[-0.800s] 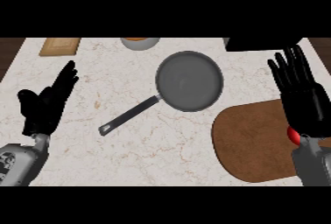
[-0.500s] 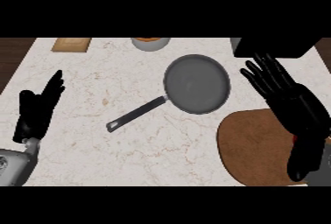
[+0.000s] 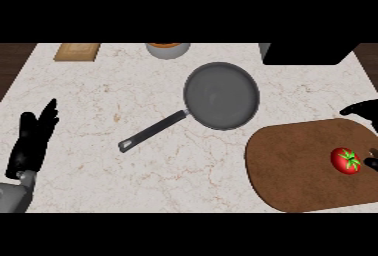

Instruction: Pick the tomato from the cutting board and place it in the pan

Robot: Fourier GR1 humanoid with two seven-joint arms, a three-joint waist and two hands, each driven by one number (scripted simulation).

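Note:
A red tomato (image 3: 345, 161) with a green stalk lies near the right end of the brown cutting board (image 3: 295, 165). The grey pan (image 3: 221, 95) sits up and to the left of the board, its black handle (image 3: 151, 132) pointing down-left. My right hand (image 3: 363, 107) is mostly cut off by the right edge. One dark finger shows above the board's far corner and another tip just right of the tomato, spread apart and holding nothing. At the lower left my left hand (image 3: 31, 145) rests open with its fingers up.
A grey bowl (image 3: 167, 49) with something orange inside stands at the counter's back edge. A small wooden block (image 3: 77, 51) lies at the back left. A black box (image 3: 310, 52) sits at the back right, behind the pan.
My right hand has slid off toward the right edge, uncovering the tomato on the board. The left hand has sunk lower at the left.

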